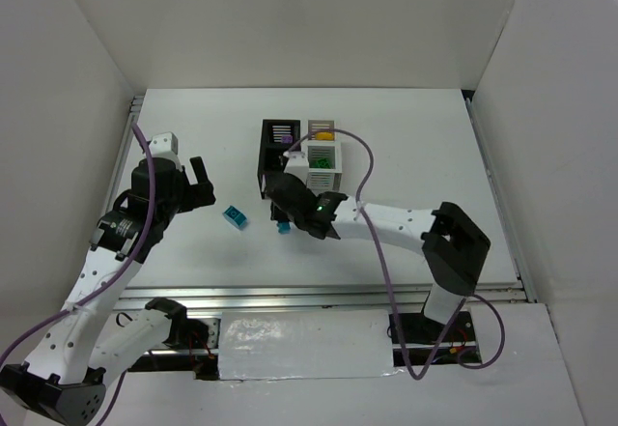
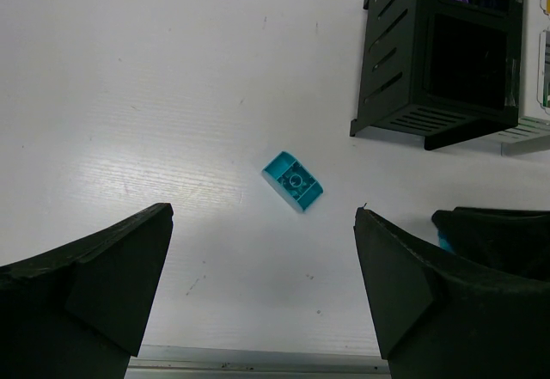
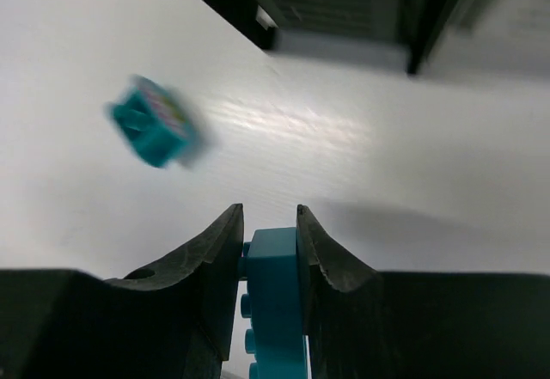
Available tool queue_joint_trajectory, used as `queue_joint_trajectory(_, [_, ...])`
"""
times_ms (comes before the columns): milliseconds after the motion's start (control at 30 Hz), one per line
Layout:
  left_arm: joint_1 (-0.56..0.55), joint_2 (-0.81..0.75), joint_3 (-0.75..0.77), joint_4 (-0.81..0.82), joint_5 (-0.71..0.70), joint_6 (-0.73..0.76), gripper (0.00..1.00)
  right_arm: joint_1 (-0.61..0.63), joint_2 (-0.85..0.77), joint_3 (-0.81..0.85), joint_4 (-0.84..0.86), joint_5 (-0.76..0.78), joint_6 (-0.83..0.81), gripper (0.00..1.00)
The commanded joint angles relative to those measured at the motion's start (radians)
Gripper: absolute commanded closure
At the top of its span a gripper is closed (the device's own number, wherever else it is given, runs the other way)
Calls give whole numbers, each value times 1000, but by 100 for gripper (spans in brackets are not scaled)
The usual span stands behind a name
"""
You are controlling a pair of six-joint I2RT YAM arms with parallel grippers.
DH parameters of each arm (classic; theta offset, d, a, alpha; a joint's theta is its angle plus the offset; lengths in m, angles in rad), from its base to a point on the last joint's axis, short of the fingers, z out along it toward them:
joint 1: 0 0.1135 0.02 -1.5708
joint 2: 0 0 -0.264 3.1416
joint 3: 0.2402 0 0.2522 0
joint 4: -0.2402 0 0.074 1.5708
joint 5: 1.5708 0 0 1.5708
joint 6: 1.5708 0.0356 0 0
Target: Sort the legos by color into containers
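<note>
Log one loose teal brick [image 1: 235, 216] lying on the white table [image 1: 415, 146], left of the containers [image 1: 266, 156] and apart from them. Place it between the two arms, just ahead of the left gripper [image 2: 262, 214], roughly centred between its wide-spread, empty fingers. Note long axis skewed diagonally to that gap. Log a second teal brick [image 3: 271, 267] pinched in the right gripper [image 3: 269, 224], long axis along the fingers, near the front of the black container [image 2: 395, 61]. Judge the left arm better placed for the loose one: free, aimed at it, needing descent plus some wrist turn. Cannot tell which compartment takes teal.
</note>
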Motion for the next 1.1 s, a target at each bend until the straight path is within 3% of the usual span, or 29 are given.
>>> queue_joint_trajectory(0, [5,-16,1,41,-3,15,0,-24,-98,79,187,2,-273,100])
queue_joint_trajectory(167, [5,-19,-1,47,2,16,0,-116,-62,152,313,-107,-582,100])
queue_joint_trajectory(267, [5,-19,-3,49,7,18,0,-243,0,223,346,-285,-688,100])
queue_joint_trajectory(367, [5,-19,-4,52,10,20,0,-325,28,290,342,-591,-764,100])
queue_joint_trajectory(400, [5,-19,-6,53,11,20,1,-366,54,310,317,-756,-807,98])
queue_joint_trajectory(467, [5,-18,-6,55,14,21,0,-389,93,408,271,-829,-824,97])
queue_joint_trajectory(567, [5,-12,-6,56,20,24,1,-396,169,499,189,-869,-855,98])
queue_joint_trajectory(867, [5,-3,-6,56,30,29,0,-392,163,381,398,-871,-781,99])
queue_joint_trajectory(1067, [5,-6,-9,61,42,32,0,-391,208,391,413,-848,-789,86])
